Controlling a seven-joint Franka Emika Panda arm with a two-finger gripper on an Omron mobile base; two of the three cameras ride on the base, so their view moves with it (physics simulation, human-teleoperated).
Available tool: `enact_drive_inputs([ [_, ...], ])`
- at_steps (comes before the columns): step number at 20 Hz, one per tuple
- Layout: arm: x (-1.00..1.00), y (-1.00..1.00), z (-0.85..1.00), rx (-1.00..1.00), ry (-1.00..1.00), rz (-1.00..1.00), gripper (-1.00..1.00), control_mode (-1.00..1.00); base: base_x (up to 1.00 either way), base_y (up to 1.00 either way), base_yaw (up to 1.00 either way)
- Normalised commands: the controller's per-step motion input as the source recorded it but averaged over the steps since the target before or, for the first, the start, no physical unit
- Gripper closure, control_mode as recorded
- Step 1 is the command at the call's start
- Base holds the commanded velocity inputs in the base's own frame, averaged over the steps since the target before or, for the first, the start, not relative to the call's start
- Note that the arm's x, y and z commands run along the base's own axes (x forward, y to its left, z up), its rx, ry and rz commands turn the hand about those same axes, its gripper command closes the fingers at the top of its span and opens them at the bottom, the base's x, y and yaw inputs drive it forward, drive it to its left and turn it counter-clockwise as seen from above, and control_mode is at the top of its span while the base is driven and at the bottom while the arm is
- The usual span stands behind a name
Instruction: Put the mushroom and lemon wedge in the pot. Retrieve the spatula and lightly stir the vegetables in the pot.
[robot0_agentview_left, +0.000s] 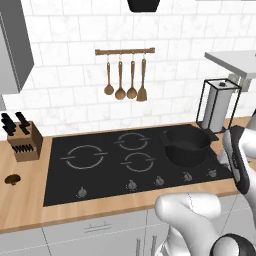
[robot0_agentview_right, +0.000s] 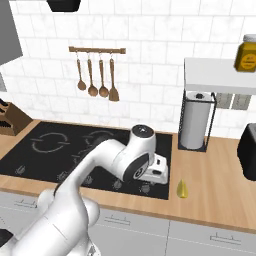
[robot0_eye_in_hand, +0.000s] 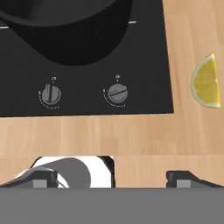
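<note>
The low black pot (robot0_agentview_left: 186, 146) stands on the hob's right ring; its dark inside shows nothing I can make out. In the hand view the pot (robot0_eye_in_hand: 65, 30) lies at the top. The yellow lemon wedge (robot0_agentview_right: 183, 188) lies on the wooden counter just right of the hob's front corner, and the hand view has the lemon wedge (robot0_eye_in_hand: 206, 82) at its right edge. My gripper (robot0_eye_in_hand: 113, 179) points down over the counter's front strip, left of the wedge, open and holding nothing. The brown mushroom (robot0_agentview_left: 12, 179) sits far left on the counter. The spatula hangs on the wall rail.
A wall rail (robot0_agentview_left: 125, 51) carries several brown wooden utensils. A knife block (robot0_agentview_left: 24, 141) stands at the left. A paper towel holder (robot0_agentview_right: 195, 120) is behind the wedge, a black appliance (robot0_agentview_right: 248, 152) at the far right. Hob knobs (robot0_eye_in_hand: 117, 93) lie below the pot.
</note>
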Motion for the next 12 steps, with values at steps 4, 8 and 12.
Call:
enact_drive_inputs([
  [4,0.29,-0.95,-0.09,0.0,0.09,-0.07,-1.0,-1.0,0.0,0.0,0.0],
  [8,0.35,-0.96,-0.18,0.0,0.1,-0.09,-1.0,-1.0,0.0,0.0,0.0],
  [12,0.33,-0.69,-0.28,-0.01,0.04,-0.09,-1.0,-1.0,0.0,0.0,0.0],
])
